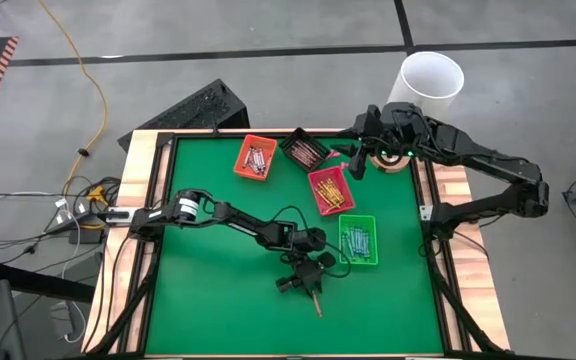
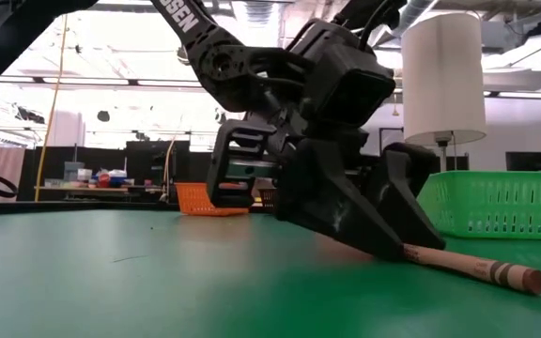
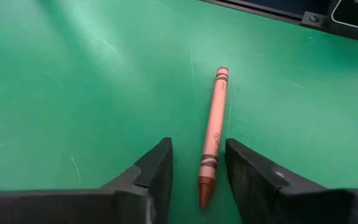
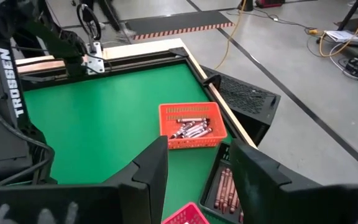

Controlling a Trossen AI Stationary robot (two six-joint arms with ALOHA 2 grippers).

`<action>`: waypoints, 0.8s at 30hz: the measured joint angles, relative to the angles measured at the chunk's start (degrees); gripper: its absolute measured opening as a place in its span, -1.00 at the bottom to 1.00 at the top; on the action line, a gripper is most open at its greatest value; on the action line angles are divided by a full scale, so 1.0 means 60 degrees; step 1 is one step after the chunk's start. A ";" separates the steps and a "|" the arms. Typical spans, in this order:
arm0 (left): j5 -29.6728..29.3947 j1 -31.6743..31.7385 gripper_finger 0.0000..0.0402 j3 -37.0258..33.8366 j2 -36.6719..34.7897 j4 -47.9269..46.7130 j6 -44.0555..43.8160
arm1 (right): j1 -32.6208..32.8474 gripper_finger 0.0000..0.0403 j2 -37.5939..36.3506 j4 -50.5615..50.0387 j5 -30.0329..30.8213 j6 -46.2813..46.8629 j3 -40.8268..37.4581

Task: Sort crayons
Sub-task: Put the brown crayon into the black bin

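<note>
One brown-red crayon [image 3: 213,134] lies flat on the green table [image 3: 73,93], its paper wrapper intact with dark bands near each end. Its pointed tip sits between the two fingers of the left claw [image 3: 197,171], and its flat end extends forward, clear of that claw. In the low view, the same crayon [image 2: 477,267] projects from beneath the claw.

Crayon [image 2: 477,266] tip hidden behind left gripper [image 2: 364,221], apparently.
</note>
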 joint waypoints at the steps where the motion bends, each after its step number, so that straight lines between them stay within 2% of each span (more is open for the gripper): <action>1: 0.0000 0.0000 -0.40 0.0003 -0.0002 -0.0089 0.0058 | -0.0004 -0.17 0.0000 0.0000 0.0004 0.0000 0.0000; 7: 0.0013 -0.0004 -0.86 0.0008 -0.0018 -0.0435 0.0336 | -0.0004 -0.17 0.0000 0.0031 0.0004 -0.0007 0.0000; 9: 0.0015 -0.0004 -0.95 0.0008 -0.0021 -0.0479 0.0339 | -0.0007 -0.17 0.0000 0.0029 0.0004 -0.0007 0.0000; 17: -0.0062 0.0070 -0.97 0.0008 -0.0073 -0.0386 -0.0548 | -0.0007 -0.17 -0.0029 0.0243 0.0004 0.0025 0.0000; 24: 0.0009 0.0558 -0.98 -0.0013 -0.0572 -0.0817 -0.1228 | -0.0007 -0.17 -0.0280 0.0750 0.0007 0.0044 0.0004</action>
